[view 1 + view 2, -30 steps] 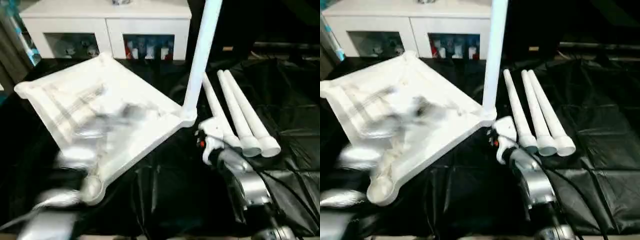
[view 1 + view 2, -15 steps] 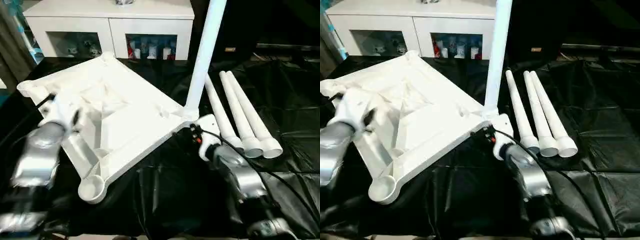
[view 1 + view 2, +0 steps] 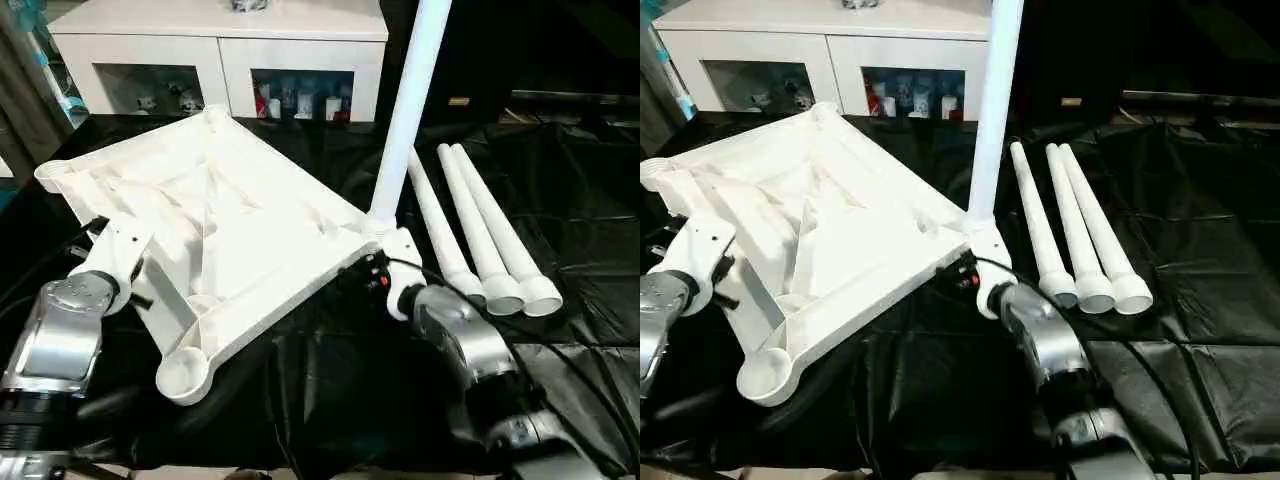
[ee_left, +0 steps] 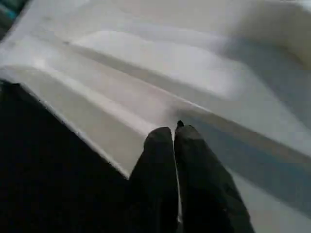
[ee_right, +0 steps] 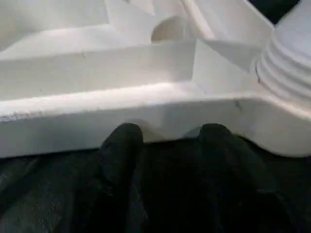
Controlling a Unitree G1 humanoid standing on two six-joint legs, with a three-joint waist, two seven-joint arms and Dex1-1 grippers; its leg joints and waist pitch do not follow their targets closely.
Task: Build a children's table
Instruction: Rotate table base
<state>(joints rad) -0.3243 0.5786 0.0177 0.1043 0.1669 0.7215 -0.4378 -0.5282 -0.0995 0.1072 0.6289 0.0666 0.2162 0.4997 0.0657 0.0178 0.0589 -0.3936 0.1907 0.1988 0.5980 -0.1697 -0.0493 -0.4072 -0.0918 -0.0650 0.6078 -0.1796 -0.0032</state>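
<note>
The white tabletop (image 3: 235, 215) lies underside up on the black sheet, its ribs showing. One white leg (image 3: 405, 110) stands upright in its right corner socket. Three more legs (image 3: 480, 230) lie side by side to the right. In the left wrist view my left gripper (image 4: 174, 133) is shut, its fingertips resting on a rib near the tabletop's left edge, with nothing between them. My right gripper (image 5: 167, 133) is open, its two fingertips (image 5: 124, 138) against the tabletop's side wall just beside the socket (image 5: 286, 68) that holds the upright leg.
A white cabinet (image 3: 220, 50) with glass fronts stands behind the tabletop. The black sheet (image 3: 330, 380) covers the work surface and is creased. A cable (image 3: 570, 360) runs along my right forearm. An empty corner socket (image 3: 183, 378) points toward me.
My left arm moved left to the tabletop's left edge and its fingers shut. My right gripper stayed near the corner with the upright leg and its fingers narrowed.
</note>
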